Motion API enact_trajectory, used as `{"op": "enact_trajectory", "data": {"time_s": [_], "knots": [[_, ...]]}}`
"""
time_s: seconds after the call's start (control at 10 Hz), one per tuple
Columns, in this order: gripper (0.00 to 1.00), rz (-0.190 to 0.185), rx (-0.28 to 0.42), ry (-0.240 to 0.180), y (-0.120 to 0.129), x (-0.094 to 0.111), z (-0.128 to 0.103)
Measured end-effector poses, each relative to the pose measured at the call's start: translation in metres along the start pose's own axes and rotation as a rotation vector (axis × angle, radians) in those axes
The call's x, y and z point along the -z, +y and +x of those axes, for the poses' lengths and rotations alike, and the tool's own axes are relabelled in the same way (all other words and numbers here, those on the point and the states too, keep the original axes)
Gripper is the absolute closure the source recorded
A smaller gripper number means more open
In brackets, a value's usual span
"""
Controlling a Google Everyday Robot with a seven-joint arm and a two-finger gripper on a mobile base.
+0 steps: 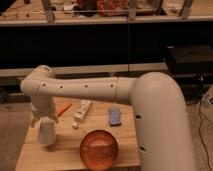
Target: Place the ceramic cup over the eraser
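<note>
Ceramic cup [46, 133], white, stands at the left side of the wooden counter [67, 154], bottom touching or just off the wood, I cannot tell which, and the pincer [44, 120] sits right on top of it, open around its upper end. The arm [80, 90] runs in from the big white body [160, 125] on the right, stretching leftward over the counter before bending down at the wrist. Just right of the cup, toward the back, lies an orange marker [63, 109], tilted. Next comes a white tube with a cap, lying diagonally, well apart from the cup. Further right rests a small blue object [115, 116]. Up front, an orange bowl [99, 149] sits near the counter's front edge.
</note>
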Motion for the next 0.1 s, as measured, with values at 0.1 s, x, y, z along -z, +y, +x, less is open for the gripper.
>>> {"op": "enact_trajectory", "data": {"time_s": [0.1], "knots": [[0.2, 0.024, 0.006, 0.0, 0.0025, 0.0004, -0.0003]]}}
